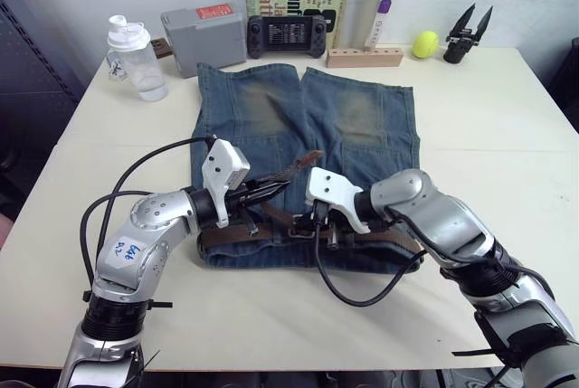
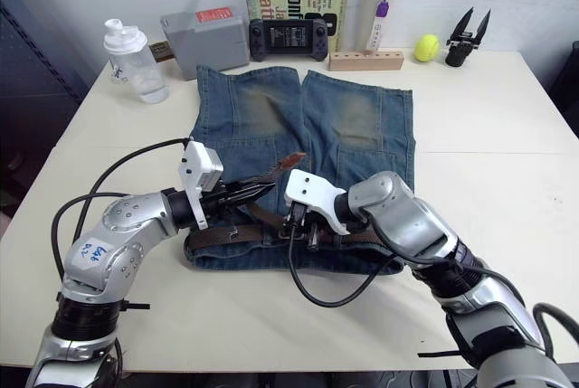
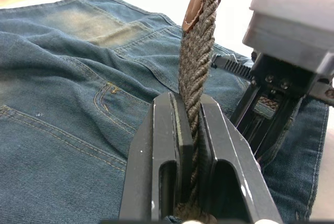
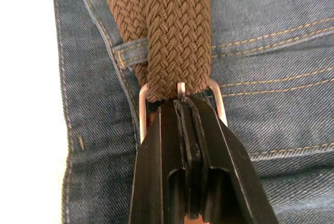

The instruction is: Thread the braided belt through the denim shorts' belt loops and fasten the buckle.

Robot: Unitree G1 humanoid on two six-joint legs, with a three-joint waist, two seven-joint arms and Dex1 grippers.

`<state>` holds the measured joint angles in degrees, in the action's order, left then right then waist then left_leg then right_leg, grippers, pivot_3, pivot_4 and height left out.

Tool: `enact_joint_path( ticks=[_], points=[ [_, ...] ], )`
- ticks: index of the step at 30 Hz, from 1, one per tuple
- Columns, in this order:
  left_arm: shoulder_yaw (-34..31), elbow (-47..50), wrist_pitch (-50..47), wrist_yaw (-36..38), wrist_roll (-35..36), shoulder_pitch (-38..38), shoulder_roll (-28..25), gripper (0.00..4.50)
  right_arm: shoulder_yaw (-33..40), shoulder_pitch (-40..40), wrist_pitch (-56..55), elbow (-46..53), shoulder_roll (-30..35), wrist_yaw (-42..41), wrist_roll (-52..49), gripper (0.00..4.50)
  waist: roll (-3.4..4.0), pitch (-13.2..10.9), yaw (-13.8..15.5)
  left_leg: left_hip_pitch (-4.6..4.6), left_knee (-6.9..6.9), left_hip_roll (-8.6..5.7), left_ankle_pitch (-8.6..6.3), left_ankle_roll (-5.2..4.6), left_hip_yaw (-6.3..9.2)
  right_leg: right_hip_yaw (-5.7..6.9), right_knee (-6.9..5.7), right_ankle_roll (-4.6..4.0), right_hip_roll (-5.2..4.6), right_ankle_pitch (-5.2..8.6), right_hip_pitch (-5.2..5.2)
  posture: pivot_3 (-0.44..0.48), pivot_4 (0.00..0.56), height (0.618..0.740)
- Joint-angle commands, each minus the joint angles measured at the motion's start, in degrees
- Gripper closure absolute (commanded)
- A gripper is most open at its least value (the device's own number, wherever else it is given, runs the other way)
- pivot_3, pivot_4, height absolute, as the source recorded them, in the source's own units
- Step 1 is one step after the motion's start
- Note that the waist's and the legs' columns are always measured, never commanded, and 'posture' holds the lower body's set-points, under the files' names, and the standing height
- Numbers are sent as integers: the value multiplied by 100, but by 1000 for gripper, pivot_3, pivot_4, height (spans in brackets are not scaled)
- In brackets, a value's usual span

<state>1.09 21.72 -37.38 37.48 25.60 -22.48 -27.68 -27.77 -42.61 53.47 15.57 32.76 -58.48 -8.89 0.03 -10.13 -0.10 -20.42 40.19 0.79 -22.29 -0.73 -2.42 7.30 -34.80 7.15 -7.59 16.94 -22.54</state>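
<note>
The dark-brown woven braided belt [image 1: 271,230] lies along the waistband of the blue denim shorts [image 1: 303,126] with faded yellowish-brown leg patches, which are spread flat on the cream table [image 1: 507,144], waistband toward the robot. The left arm is bent at the elbow, forearm reaching inward over the waistband; the left gripper [image 1: 271,191] is clenched on the belt's free end, and the woven strap rises between its two black fingers [image 3: 159,145] to the tan leather tip [image 1: 303,161], which stands lifted above the denim. The right arm comes in from the right with its elbow raised and forearm angled inward and down; the right gripper [image 4: 185,125] is pressed together at the silvery metal frame buckle [image 4: 180,96], where two layers of belt overlap. A narrow blue denim belt loop [image 4: 130,51] crosses the belt just beside the buckle. The two grippers sit near each other over the waistband's middle.
</note>
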Motion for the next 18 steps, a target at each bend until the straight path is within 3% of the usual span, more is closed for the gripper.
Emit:
enact_joint_path(
  ticks=[1, 18],
  points=[
    [-72, 243, 34, -23, 115, -26, 8, 4500, -153, -4, -153, -49, -30, 52, 62, 4477, 0, 0, 0, 0, 0, 1, 0, 0, 0, 0, 0, 0, 1, 0, 0, 0, 150, 731],
    [-29, 314, 66, 8, 132, -53, 12, 4500, -1019, -245, -298, -854, -144, -80, 477, 4477, 0, 1, -45, 12, -1, 5, 1, 2, -6, -5, -4, 0, 5, 0, 5, 0, 150, 731]
  ],
)
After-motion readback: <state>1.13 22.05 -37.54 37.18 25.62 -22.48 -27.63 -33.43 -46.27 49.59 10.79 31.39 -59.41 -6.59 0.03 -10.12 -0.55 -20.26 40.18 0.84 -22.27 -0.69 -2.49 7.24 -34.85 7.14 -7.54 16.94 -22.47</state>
